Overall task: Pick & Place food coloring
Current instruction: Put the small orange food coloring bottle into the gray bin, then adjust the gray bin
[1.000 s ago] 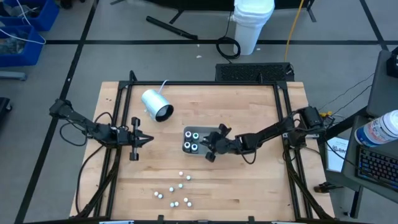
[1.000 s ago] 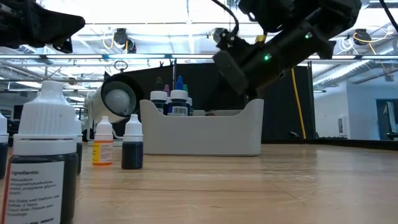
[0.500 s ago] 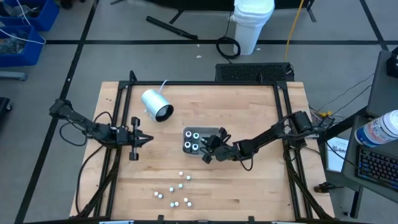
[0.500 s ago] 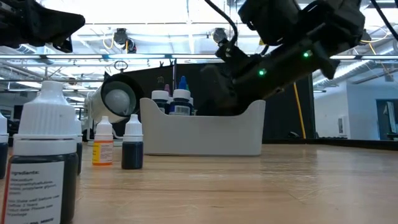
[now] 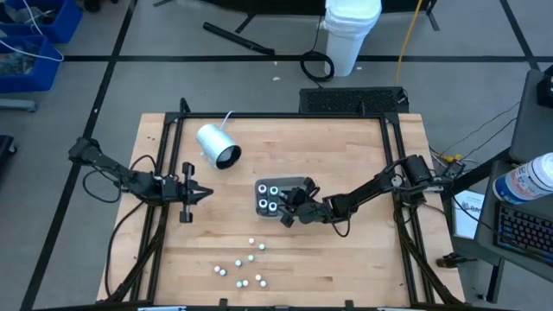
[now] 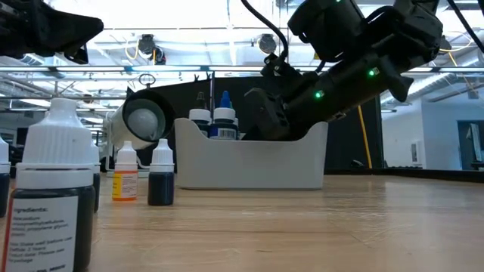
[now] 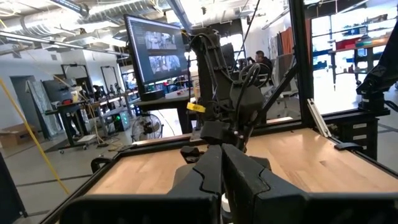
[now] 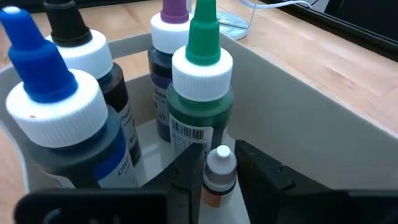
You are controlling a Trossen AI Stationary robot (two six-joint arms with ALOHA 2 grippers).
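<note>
Between my right gripper [image 8: 219, 180] fingers stands one tiny food coloring bottle [image 8: 219, 175], white-capped and upright, low inside the grey tray [image 8: 323, 134], lower middle of my wrist frame. Just beside it stand four bigger bottles: a green-tipped bottle [image 8: 202, 93], a purple-tipped bottle [image 8: 168, 56], a black-tipped bottle [image 8: 87, 56] and a blue-tipped bottle [image 8: 59, 124]. From above, loose whitish bottles [image 5: 242, 264] scatter in the lower middle of the table.

Four bottles [image 5: 270, 198] stand in the tray [image 5: 298, 182] mid-table. Loose bottles [image 5: 243, 264] lie scattered nearer the front edge, apparently upright. The cylinder [image 5: 217, 145] lies behind, leftward.
</note>
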